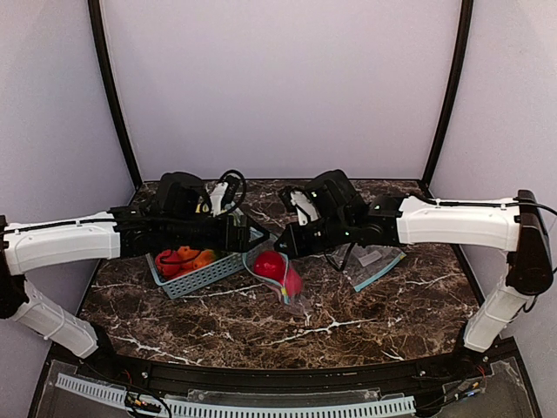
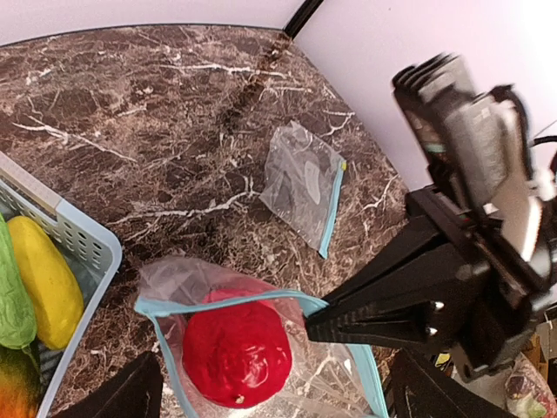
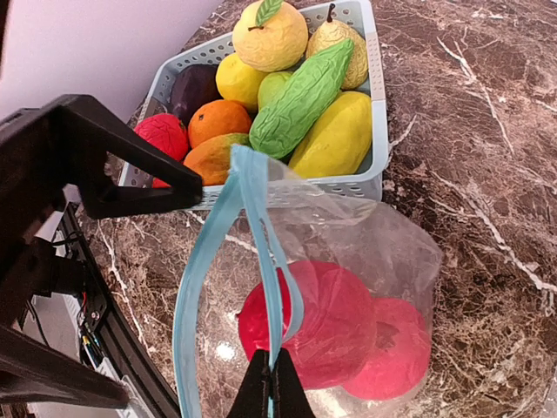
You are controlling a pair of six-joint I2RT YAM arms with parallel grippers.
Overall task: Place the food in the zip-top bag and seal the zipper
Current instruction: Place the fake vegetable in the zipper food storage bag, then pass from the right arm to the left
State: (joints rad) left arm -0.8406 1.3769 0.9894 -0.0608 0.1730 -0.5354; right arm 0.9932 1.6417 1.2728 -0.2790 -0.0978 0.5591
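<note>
Two red fruits lie in the unsealed bag, the right pincer pinching its zipper, the left pincer spread wide, with more food left in the basket.

We see a table of dark brown marble veined in white, under pale lilac walls. The basket is light-blue mesh. In the right wrist view a bumpy green gourd lies in it, with a yellow fruit at the gourd's four o'clock, an orange fruit at its nine o'clock, a dark purple fruit at the orange fruit's ten o'clock and a rough red fruit at its nine o'clock. The zip-top bag is clear and glossy, the zipper light blue. A bright red ball shows through it, and at four o'clock of that a pinker ball. The second bag is clear with a teal edge. The left arm and right arm are white, black toward their ends.
</note>
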